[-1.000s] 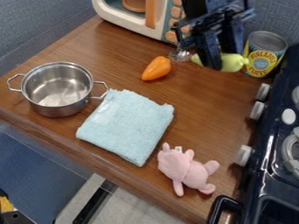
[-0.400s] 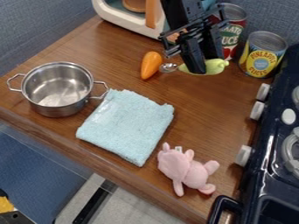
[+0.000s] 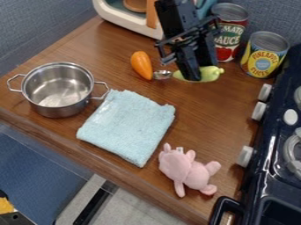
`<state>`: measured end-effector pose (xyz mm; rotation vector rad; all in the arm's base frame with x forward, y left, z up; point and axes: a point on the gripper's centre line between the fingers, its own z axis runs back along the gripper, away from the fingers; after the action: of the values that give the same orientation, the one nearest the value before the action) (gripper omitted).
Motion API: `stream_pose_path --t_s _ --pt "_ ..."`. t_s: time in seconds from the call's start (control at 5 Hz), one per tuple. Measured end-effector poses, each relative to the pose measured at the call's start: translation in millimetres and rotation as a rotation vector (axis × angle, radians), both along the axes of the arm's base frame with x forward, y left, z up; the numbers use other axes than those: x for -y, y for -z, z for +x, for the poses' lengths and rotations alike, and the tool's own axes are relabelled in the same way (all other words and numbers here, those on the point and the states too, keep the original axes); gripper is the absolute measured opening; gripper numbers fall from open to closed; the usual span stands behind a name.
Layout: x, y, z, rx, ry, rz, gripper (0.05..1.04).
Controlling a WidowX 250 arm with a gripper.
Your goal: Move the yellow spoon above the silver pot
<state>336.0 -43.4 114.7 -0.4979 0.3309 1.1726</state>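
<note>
The end effector (image 3: 201, 73) is clamped on the pale yellow-green handle of the spoon (image 3: 210, 74), above the right of the towel (image 3: 128, 126), with the spoon's metal bowl pointing left, right beside the orange carrot (image 3: 141, 65). Carried low toward the silver pot (image 3: 57, 90), that bowl could shove the carrot along the desk (image 3: 194, 112), and the push could twist the rounded handle in the grip or, nearer the goal, catch the pot's rim.
</note>
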Motion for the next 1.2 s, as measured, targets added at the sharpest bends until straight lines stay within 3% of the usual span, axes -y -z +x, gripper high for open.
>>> stream_pose_path --t_s 0.4,1.2 --pt "-45.6 -0.3 9.5 -0.015 -0.14 0.036 0.375" --pt "-159.5 -2.9 2.7 -0.075 -0.502 0.113 0.375"
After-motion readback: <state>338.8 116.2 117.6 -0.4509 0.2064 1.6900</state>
